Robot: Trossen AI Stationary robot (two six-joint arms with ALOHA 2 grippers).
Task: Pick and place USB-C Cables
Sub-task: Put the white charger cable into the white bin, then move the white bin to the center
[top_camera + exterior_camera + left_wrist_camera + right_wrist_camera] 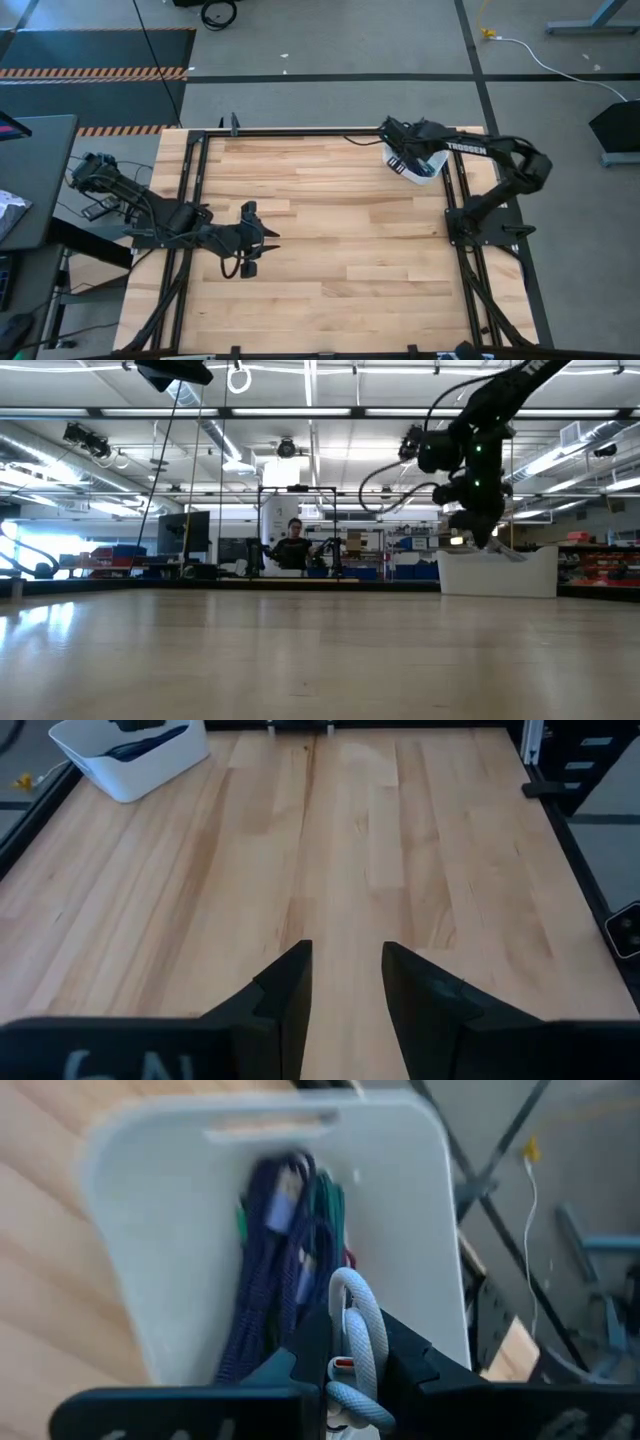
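Note:
My right gripper (350, 1335) hangs over the white tray (400, 1180) at the table's far right corner and is shut on a silver-white coiled cable (356, 1305). Purple cables (280, 1250), a dark green one (328, 1200) and a bit of dark red one (350, 1262) lie on the tray's floor. In the high view this gripper (412, 158) covers most of the tray (432, 172); in the low view it (487, 530) is just above the tray's rim (500, 572). My left gripper (347, 960) is open and waits over bare wood at the table's left (266, 240). My right gripper pinches the silver-white cable bundle between its two fingers (305, 1345), across the coil's strands. Its looped end (352, 1285) sticks out past the fingertips toward the tray. The fingers come from above, pointing down into the tray. Whether the loop touches the cables below, I cannot tell.
The black frame rails (455, 200) run along the table's sides close to the tray. The wooden tabletop (340, 220) between the two arms shows bare wood. A person (293, 545) stands far off in the room behind the table.

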